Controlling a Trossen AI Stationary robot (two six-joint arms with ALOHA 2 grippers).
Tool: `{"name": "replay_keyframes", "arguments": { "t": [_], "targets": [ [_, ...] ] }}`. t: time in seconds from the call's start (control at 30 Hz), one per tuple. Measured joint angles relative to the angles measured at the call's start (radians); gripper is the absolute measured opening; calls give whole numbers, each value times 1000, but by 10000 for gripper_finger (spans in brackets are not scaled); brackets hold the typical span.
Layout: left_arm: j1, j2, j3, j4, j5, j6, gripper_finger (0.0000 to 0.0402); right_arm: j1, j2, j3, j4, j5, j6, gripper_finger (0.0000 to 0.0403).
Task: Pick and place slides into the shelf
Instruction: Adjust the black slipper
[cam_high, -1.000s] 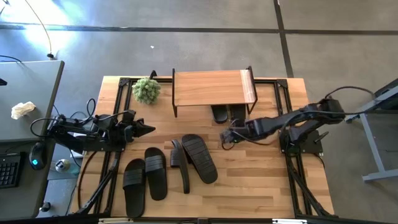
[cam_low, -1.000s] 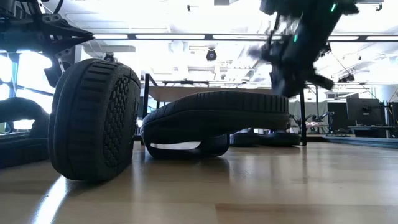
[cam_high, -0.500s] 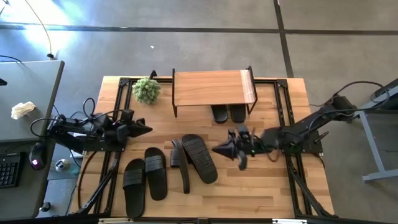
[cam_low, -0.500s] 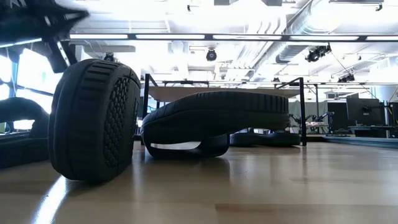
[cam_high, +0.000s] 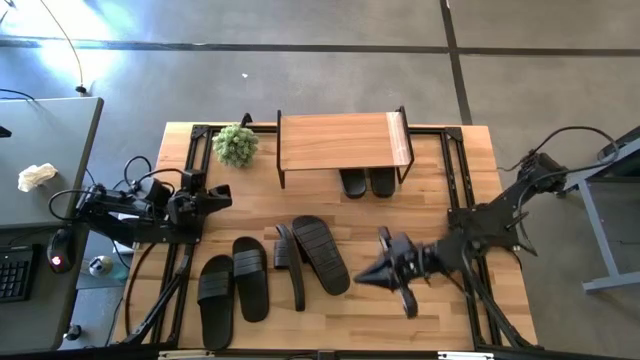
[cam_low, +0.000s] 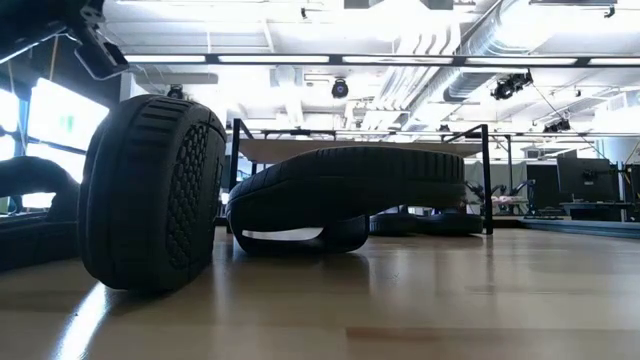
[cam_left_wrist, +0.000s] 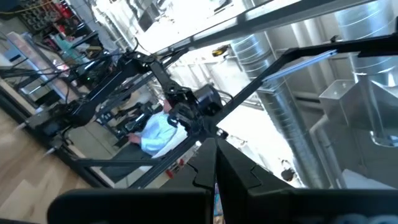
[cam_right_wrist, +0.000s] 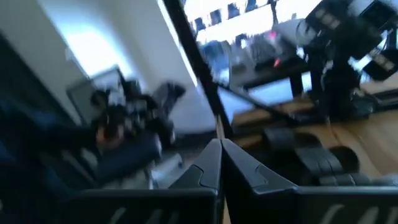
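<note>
High view: shelf (cam_high: 342, 141) at upper centre of table (cam_high: 440, 310), light plank top, thin black legs. Two slides (cam_high: 366, 183) side by side under its right half, toes just poking out below the plank edge. Four more slides loose on the table, lower centre-left: a pair (cam_high: 233, 291) lying flat at lower left; one larger slide (cam_high: 320, 254) flat and angled, right of them; one slide on edge (cam_high: 291, 262) between the pair and the angled one, just beside the latter. Small green plant (cam_high: 236, 144) left of the shelf.

Left hand (cam_high: 218, 196) at mid-left, over the table's left edge, clenched, holding nothing; well apart from every slide. Right hand (cam_high: 362, 277) at lower centre-right, pointing left, clenched and empty, high above the table, well clear of the angled slide.

Low view: slide on edge (cam_low: 152, 190) large at left, tread facing camera; angled slide (cam_low: 345, 195) behind it at centre, arched sole up; shelf legs (cam_low: 487, 180) and the stored slides (cam_low: 430, 223) farther back at right.

Left wrist view: own fingers (cam_left_wrist: 231, 180) pressed together, pointing up into the room. Right wrist view: fingers (cam_right_wrist: 239, 168) likewise together; dark slide shapes (cam_right_wrist: 311, 155) on the table at lower right, blurred.
</note>
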Motion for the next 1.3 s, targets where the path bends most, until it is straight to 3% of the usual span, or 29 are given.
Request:
{"name": "replay_keyframes", "arguments": {
  "t": [0.43,0.6,0.77,0.9,1.0,1.17,1.3],
  "targets": [
    [0,0,0,2,-3,-26,1,147,364,639,-1047,32,128,1],
    [0,0,0,2,-3,-27,1,164,523,772,-1363,44,183,1],
    [0,0,0,1,-3,-29,1,168,645,782,-1407,14,184,3],
    [0,0,0,-18,-3,-29,1,168,725,782,-1406,41,183,38],
    [0,0,0,-45,12,-29,1,167,770,782,-1399,145,182,87],
    [0,0,0,-85,42,-40,1,163,847,784,-1349,427,166,164],
    [0,0,0,-118,47,-56,1,152,920,784,-1287,466,92,194]
  ]
}}
